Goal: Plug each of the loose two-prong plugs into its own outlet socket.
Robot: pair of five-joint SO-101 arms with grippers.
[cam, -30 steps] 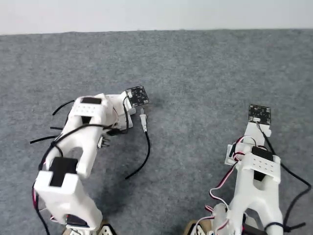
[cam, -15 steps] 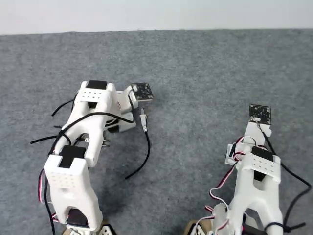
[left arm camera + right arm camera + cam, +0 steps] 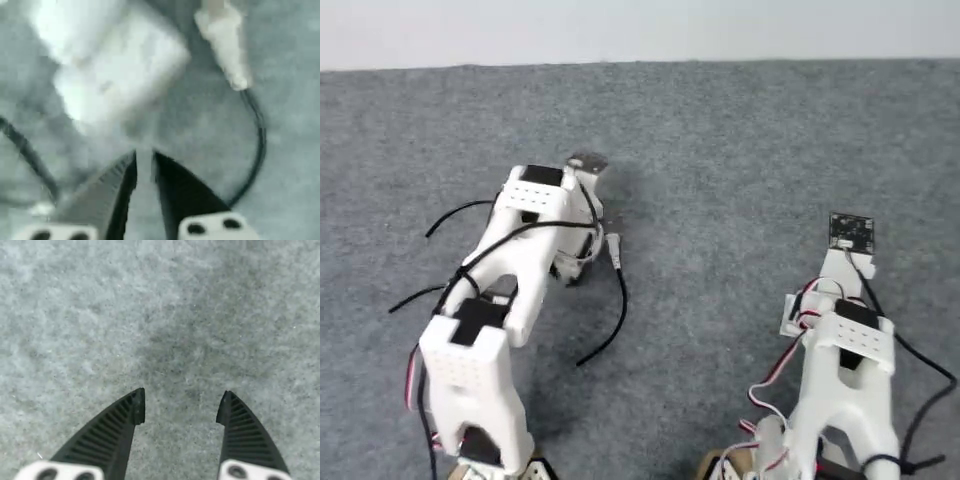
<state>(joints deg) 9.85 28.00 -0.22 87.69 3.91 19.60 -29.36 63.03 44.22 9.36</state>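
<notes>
1. The plug point(image 3: 613, 248), small and white on a black cord point(image 3: 610, 330), lies on the table point(image 3: 740, 150) left of the middle, well in from every edge and just beside the left arm point(image 3: 520, 260).
2. We judge it light and hard, apt to skid on the grey mat, while the limp cord will drag behind it. It is best taken across the flat sides of its body, behind the prongs, never by the cord.
3. The left gripper point(image 3: 143, 167) is all but clenched, with only a thin slit between its jaws. It hangs low near a white block point(image 3: 120, 75), apart from the plug.
4. The right gripper point(image 3: 182, 407) is released, jaws wide over bare mat.
5. The block is blurred. We take it for a socket but cannot make out slots, nor whether anything sits in the left slit.
</notes>
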